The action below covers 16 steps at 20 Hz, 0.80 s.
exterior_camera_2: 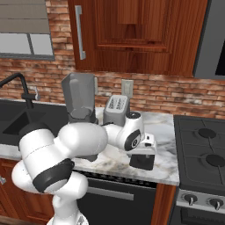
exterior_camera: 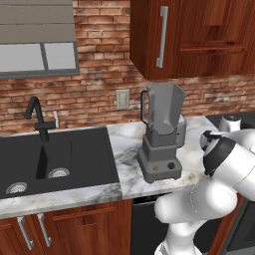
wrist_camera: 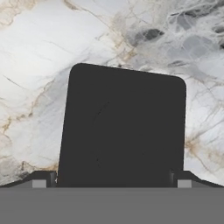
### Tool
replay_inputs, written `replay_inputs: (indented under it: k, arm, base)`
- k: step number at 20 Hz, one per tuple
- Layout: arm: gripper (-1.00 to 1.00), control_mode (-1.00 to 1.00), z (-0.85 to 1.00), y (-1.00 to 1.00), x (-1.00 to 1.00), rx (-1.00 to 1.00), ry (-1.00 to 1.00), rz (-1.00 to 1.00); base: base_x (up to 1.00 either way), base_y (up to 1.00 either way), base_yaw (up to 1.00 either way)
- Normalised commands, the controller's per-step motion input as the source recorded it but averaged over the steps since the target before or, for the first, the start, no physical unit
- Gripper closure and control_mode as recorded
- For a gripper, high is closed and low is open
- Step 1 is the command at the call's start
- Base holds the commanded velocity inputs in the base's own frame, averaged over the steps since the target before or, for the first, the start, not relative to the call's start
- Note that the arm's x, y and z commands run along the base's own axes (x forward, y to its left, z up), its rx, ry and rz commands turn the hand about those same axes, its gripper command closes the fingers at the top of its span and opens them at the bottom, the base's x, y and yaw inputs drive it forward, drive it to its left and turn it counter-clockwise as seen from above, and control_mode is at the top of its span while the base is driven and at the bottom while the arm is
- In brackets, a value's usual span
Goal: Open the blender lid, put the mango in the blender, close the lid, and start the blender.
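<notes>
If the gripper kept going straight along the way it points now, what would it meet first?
Probably the blender lid: the hand view shows it straight ahead of the gripper, between the fingertips, with the marble counter behind it. The jaws stand wide on either side; whether they already touch it is unclear.

At 9 o'clock of my wrist the blender stands on the marble counter, jar open-topped. A toaster sits just beside it at 3 o'clock. My gripper hangs low over the counter's front edge, holding the blender lid. Stove lies at 3 o'clock; sink faucet at 9 o'clock.
</notes>
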Motion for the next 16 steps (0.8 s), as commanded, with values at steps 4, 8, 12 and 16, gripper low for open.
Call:
replay_inputs:
  k: [4,8,12,16]
  arm:
    - [-1.0,-1.0,0.0,-0.1,0.03,0.03,0.03,0.03]
    - [-1.0,-1.0,0.0,-0.14,0.0,0.05,0.01,0.03]
    - [-1.0,-1.0,0.0,-0.06,0.0,0.06,0.0,0.03]
    - [-1.0,-1.0,-0.02,-0.01,0.0,0.08,0.02,0.0]
  base:
    - [0.0,0.0,0.0]
    - [0.0,0.0,0.0]
    - [0.0,0.0,0.0]
    - [0.0,0.0,0.0]
